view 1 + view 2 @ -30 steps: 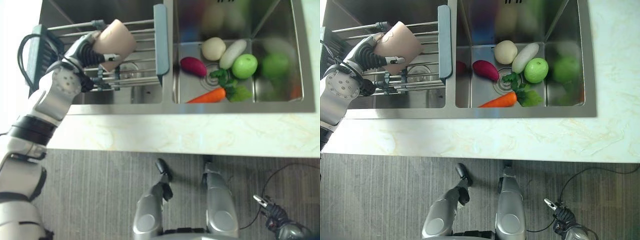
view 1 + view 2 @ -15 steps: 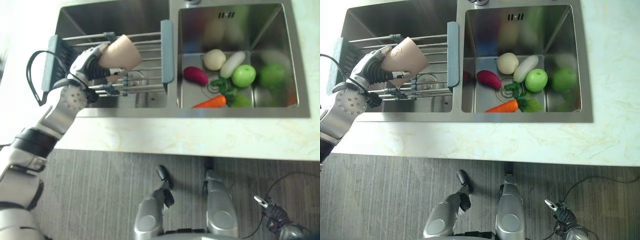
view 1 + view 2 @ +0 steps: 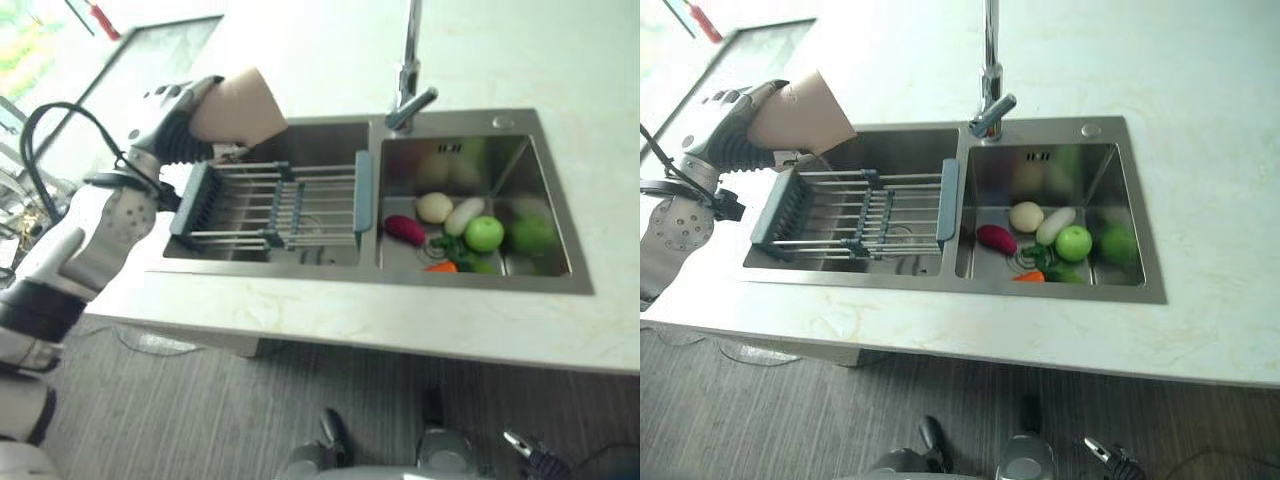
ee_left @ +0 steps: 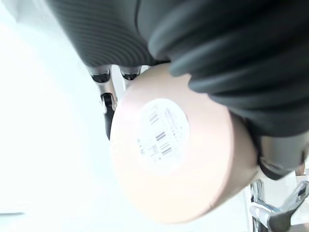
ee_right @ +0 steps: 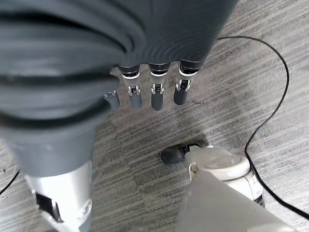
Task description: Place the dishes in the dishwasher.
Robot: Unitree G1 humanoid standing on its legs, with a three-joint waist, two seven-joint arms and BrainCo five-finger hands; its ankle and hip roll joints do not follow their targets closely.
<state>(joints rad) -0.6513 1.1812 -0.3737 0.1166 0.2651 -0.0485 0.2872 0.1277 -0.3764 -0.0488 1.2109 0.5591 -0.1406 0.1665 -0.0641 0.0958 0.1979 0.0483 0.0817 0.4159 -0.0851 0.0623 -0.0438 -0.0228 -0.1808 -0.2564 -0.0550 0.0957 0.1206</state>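
Note:
A beige-pink cup (image 3: 235,105) is held up in my left hand (image 3: 165,120), with the fingers curled round its side. In the left wrist view the cup's base (image 4: 178,159) faces the camera and carries a white sticker. Cup and hand hang above the far left corner of the metal drying rack (image 3: 270,205), which lies across the left basin of the steel sink (image 3: 320,140). My right hand (image 5: 152,92) hangs low over the grey floor, its fingers relaxed and nothing in them.
The right basin holds several vegetables and fruits, among them a green apple (image 3: 484,233), a purple one (image 3: 404,229) and a carrot (image 3: 440,267). A chrome faucet (image 3: 408,70) stands behind the sink. A pale marble counter (image 3: 400,315) surrounds it.
The whole picture has shifted, so the camera has moved. My left hand has kept hold of the cup and has lifted it higher above the rack.

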